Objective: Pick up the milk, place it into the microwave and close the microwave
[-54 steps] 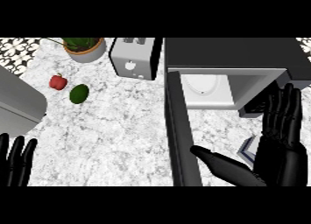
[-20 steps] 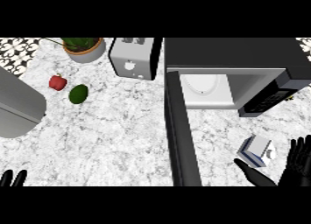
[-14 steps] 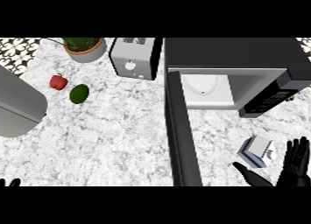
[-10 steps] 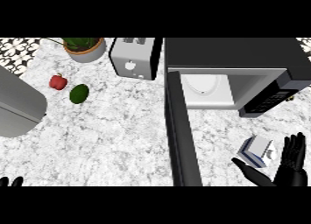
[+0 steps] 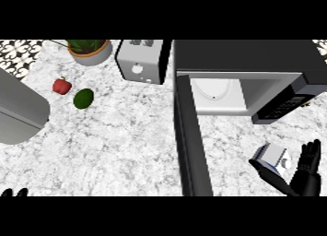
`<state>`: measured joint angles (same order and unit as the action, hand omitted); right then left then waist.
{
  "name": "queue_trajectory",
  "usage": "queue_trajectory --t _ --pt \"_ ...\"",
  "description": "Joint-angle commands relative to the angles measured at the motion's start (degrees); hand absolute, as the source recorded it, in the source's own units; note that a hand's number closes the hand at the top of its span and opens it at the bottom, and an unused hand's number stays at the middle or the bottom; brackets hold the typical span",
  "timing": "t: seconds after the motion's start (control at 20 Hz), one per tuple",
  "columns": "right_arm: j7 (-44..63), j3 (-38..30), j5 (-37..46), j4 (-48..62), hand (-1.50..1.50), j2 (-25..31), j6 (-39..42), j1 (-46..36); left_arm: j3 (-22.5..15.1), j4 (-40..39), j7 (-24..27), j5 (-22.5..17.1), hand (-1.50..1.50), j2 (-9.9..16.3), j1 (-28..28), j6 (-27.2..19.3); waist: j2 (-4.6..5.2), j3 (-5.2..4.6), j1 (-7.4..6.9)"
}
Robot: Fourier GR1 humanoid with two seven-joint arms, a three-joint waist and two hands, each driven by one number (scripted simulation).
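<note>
Milk carton (image 5: 274, 157) before open microwave (image 5: 247, 76)

A white-and-grey marbled bench (image 5: 118, 138) fills most of the frame. Along the upper edge runs a strip of black-and-white patterned tile (image 5: 13, 50) — seen at upper left and again at the far upper right corner. A large, smooth grey slab (image 5: 13, 113) with a rounded corner juts in from the left edge, lying over the bench. The light is even — shadows are soft and short.
</note>
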<state>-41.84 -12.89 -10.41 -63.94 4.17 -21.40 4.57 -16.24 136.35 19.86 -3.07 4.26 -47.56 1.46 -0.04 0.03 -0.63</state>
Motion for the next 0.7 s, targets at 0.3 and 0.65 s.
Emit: queue_trajectory --t 0.3,0.65 --pt "-6.0 -6.4 -2.0 13.3 -1.5 4.8 2.5 -1.4 3.9 0.3 0.7 -3.3 -1.5 1.4 -0.1 1.3 -0.04 -0.02 0.17" --pt "-8.7 -0.4 -3.1 20.1 -1.5 4.3 22.7 -6.9 -0.2 -2.0 -0.3 0.3 -1.5 -0.4 1.5 -0.3 0.05 0.08 -0.29"
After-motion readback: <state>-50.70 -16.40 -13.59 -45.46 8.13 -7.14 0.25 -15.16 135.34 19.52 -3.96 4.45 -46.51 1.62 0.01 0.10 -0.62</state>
